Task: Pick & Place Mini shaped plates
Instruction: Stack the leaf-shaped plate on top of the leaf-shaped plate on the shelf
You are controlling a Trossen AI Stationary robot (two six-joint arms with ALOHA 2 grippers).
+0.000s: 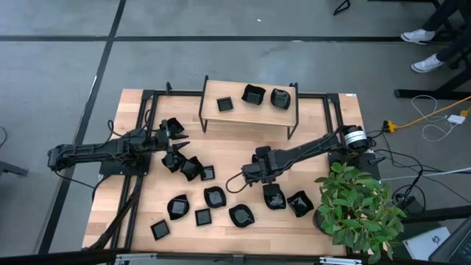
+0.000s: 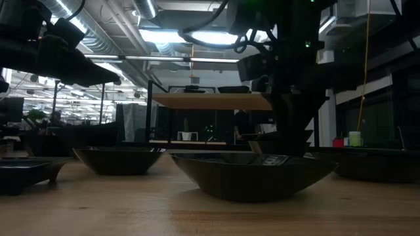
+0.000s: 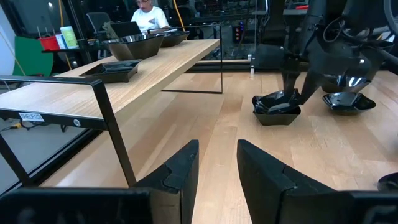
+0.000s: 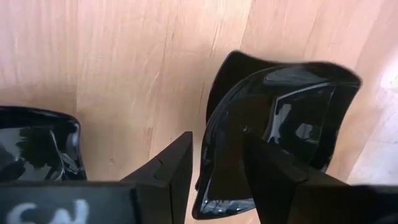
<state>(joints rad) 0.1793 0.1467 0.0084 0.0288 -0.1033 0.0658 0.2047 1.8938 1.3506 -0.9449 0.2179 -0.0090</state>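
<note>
Near the frame's centre, my right fingers straddle one mini plate's glossy rim, left fingers spread; I judge it could slip out.

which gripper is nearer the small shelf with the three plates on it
Left. The left gripper sits just beside the shelf, off its left end; the right gripper is farther out, down among the plates in front.
</note>
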